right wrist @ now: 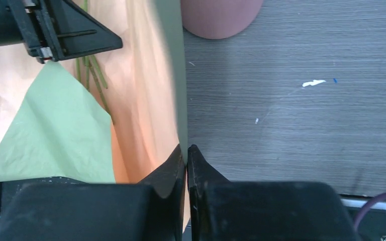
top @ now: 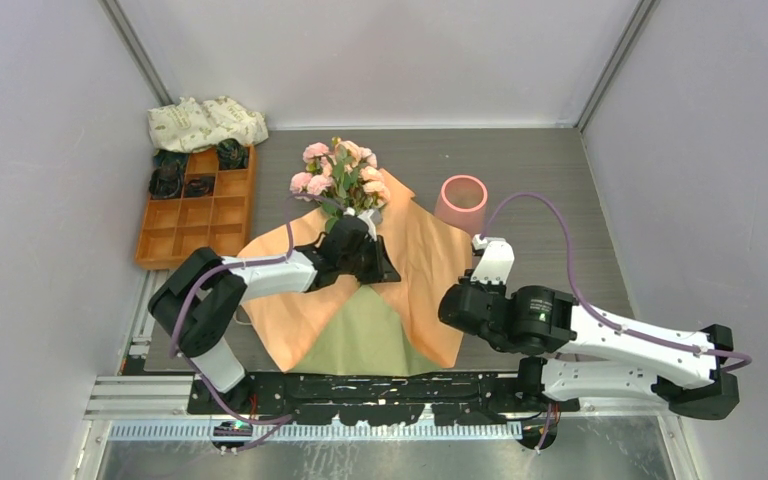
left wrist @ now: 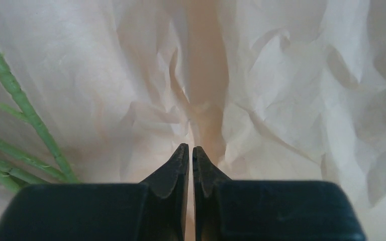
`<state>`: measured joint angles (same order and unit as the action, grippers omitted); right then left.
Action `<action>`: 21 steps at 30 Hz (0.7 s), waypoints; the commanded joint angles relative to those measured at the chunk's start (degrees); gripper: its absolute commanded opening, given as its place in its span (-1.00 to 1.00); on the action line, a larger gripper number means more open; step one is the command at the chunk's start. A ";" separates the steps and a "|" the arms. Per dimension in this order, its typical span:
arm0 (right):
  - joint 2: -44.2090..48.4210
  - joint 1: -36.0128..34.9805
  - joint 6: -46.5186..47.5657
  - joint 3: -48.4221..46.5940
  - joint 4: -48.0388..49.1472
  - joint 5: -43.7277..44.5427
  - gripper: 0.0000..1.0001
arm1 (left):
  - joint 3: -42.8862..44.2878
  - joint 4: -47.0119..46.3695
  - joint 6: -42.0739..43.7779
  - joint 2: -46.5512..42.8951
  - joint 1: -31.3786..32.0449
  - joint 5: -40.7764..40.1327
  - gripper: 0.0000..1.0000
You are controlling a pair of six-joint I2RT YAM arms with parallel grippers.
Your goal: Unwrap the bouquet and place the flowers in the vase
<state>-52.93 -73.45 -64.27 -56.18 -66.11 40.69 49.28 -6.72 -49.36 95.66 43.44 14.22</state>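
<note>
Wrapping looks just begun: paper (top: 420,262) flat, flowers (top: 338,172) on it near vase (top: 461,200); left hand (left wrist: 187,149) closed empty beside stems (left wrist: 20,100), right hand (right wrist: 186,149) closed at paper's edge, perhaps pinching; next: reopen left, grip stems.

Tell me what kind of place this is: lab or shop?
Probably a lab robot cell: plain white walls box in the grey table, two arms bolted at its near edge, staged props like the vase and orange tray.

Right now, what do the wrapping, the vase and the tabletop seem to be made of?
Wrapping: thin matte paper, judging by its sharp crumples. Vase: smooth matte pink, ceramic or plastic, unclear. Tabletop: grey wood-grain finish, likely laminate, with fine streaks.
</note>
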 commanded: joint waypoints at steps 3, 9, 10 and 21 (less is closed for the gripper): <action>3.02 -0.38 -5.92 -0.47 -8.31 3.23 -0.80 | 1.74 -1.29 2.50 -3.92 -0.02 0.82 -0.84; 6.20 -0.46 -8.36 -0.01 -11.35 3.71 -0.75 | 2.39 11.67 7.63 -10.46 -0.10 -5.66 -0.85; 6.43 -0.47 -8.42 -1.09 -12.39 4.15 -0.74 | 1.91 14.21 8.43 -11.71 -0.27 -8.48 -0.85; 2.10 -0.87 2.15 -16.71 -10.20 4.57 -0.68 | -12.63 18.61 9.89 -30.89 -10.77 -12.38 -0.83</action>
<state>-48.84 -73.67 -67.18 -67.02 -79.99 43.51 39.77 9.87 -41.41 66.41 33.12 1.02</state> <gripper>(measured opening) 0.152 0.082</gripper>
